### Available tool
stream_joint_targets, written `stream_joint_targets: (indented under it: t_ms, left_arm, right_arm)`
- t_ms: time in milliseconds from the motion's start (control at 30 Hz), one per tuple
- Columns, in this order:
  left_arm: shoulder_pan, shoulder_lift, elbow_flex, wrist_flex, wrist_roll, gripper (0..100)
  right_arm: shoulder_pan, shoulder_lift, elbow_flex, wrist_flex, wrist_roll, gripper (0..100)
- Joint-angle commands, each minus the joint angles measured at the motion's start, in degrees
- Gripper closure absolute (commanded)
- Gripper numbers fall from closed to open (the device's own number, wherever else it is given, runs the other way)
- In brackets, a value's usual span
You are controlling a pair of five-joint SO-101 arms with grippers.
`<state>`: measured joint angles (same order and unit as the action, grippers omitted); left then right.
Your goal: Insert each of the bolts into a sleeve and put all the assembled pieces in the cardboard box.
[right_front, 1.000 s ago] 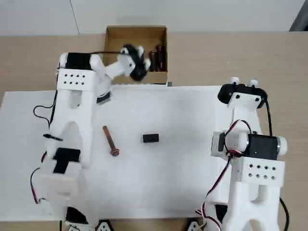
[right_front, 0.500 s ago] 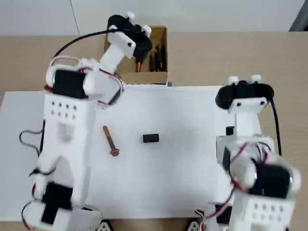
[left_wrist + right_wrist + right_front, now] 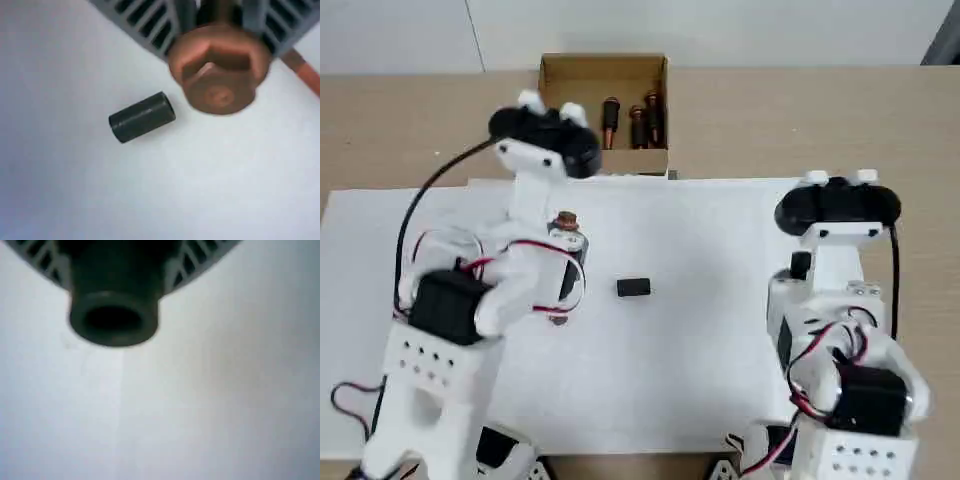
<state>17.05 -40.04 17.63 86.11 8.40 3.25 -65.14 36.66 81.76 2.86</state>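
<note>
My left gripper (image 3: 565, 230) (image 3: 216, 22) hangs over the white mat, shut on a copper bolt (image 3: 565, 218) (image 3: 217, 75) whose hex head faces the wrist camera. On the mat to its right lies a black sleeve (image 3: 633, 288) (image 3: 142, 116). A second bolt (image 3: 557, 318) (image 3: 302, 70) lies on the mat, mostly hidden under the left arm. At the mat's right side my right gripper (image 3: 803, 262) (image 3: 117, 260) is shut on another black sleeve (image 3: 800, 266) (image 3: 114, 315), hollow end toward the camera. The cardboard box (image 3: 570, 75) holds three assembled pieces (image 3: 638, 122).
The white mat (image 3: 700, 350) covers most of the wooden table. The box stands just past its far edge, left of centre. Both arm bases take up the near corners, and cables trail beside the left arm.
The left arm pulled back from the box to above the mat, and a third assembled piece now lies in the box. The right arm shifted slightly.
</note>
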Motion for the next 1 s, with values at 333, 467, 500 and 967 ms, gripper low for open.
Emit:
stream_joint_targets:
  t_ms: [333, 467, 500, 967]
  left_arm:
    - [0.4, -23.4, 32.0, -26.5, 11.5, 100]
    - [0.4, -29.2, 38.6, -30.1, 17.8, 100]
    - [0.4, -30.7, 40.3, -30.9, 19.3, 100]
    - [0.4, -53.5, 59.1, -36.7, 21.6, 100]
  right_arm:
    - [-12.6, -0.7, 14.2, -18.5, -8.1, 99.6]
    - [-17.5, -0.7, 19.8, -24.7, -7.7, 99.6]
    - [-19.0, -0.7, 20.7, -25.9, -7.6, 99.6]
    - [-24.4, -0.7, 24.8, -35.0, -7.1, 99.6]
